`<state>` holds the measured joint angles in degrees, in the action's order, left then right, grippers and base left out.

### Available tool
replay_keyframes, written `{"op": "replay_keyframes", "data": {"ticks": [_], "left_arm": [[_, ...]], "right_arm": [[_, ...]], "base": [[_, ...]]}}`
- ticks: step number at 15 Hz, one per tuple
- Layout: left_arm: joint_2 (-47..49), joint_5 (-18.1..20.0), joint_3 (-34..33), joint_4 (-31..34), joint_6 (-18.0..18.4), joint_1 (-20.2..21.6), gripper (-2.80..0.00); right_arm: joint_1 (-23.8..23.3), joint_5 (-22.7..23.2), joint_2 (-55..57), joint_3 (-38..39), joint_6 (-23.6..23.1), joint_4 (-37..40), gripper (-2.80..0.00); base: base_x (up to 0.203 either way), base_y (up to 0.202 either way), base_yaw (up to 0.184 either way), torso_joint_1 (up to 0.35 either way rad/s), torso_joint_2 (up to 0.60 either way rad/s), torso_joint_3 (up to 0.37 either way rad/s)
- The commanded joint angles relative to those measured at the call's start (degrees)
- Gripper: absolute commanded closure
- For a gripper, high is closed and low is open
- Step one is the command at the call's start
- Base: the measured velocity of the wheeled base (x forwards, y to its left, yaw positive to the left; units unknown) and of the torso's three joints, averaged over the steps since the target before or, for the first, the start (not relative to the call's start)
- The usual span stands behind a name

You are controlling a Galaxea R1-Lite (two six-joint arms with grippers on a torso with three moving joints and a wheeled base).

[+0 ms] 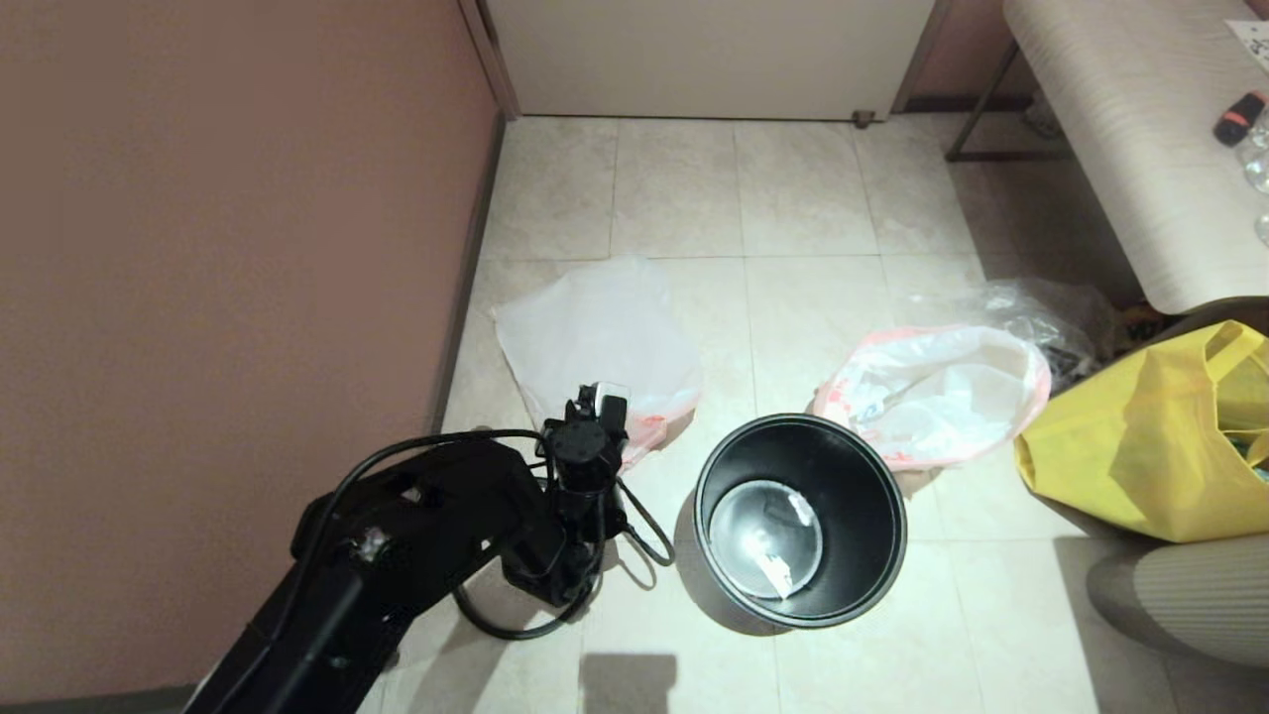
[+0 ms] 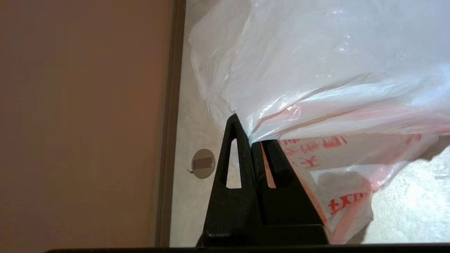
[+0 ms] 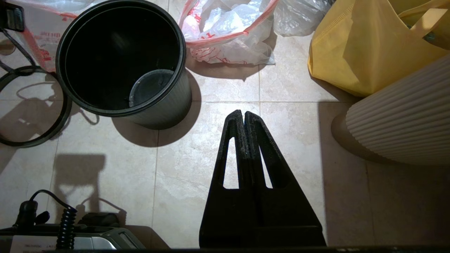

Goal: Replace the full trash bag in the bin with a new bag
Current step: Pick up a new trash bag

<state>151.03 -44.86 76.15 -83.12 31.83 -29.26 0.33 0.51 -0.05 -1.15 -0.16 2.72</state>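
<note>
The bin [image 1: 897, 516], dark and round, stands unlined on the tiled floor, with only a glare of light on its bottom. It also shows in the right wrist view as the bin [image 3: 168, 84]. Left of it lies the new bag [image 1: 595, 332], flat, pink-rimmed with red print. My left gripper [image 1: 607, 402] is shut on the rim of the new bag [image 2: 316, 70], and the film drapes over the left gripper [image 2: 250, 139]. The full trash bag [image 1: 942, 397] bulges on the floor beyond the bin to the right; the full trash bag [image 3: 228, 28] gapes open. My right gripper [image 3: 243, 113] hangs shut and empty over bare tiles.
A yellow bag [image 1: 1150, 436] and a ribbed pale object [image 1: 1190, 595] crowd the right side. A colourless clear bag [image 1: 1041, 307] lies behind the full one. A dark ring [image 3: 35, 140] lies on the floor by the bin. The brown wall [image 1: 198, 248] closes the left; a bench [image 1: 1120, 129] stands back right.
</note>
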Motion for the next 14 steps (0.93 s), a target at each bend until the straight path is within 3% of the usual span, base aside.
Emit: {"op": "replay_keyframes", "data": {"ticks": [1,8,11,14], "left_arm": [[-7.6,-0.4,-6.1,-1.7,0.2,-1.0,0.00],[-28.4,-0.4,-16.5,-1.2,1.6,-2.9,0.00],[-39.9,-0.5,-19.5,4.2,1.8,-4.9,0.00],[-52.4,-0.9,-23.2,14.2,1.8,-9.9,0.00]], "right_arm": [[0.1,0.0,0.0,0.0,0.0,0.0,0.00],[0.0,0.0,0.0,0.0,0.0,0.0,0.00],[0.0,0.0,0.0,0.0,0.0,0.0,0.00],[0.0,0.0,0.0,0.0,0.0,0.0,0.00]], "base": [[0.000,0.000,0.000,0.000,0.00,0.000],[0.000,0.000,0.000,0.000,0.00,0.000],[0.000,0.000,0.000,0.000,0.00,0.000],[0.000,0.000,0.000,0.000,0.00,0.000]]}}
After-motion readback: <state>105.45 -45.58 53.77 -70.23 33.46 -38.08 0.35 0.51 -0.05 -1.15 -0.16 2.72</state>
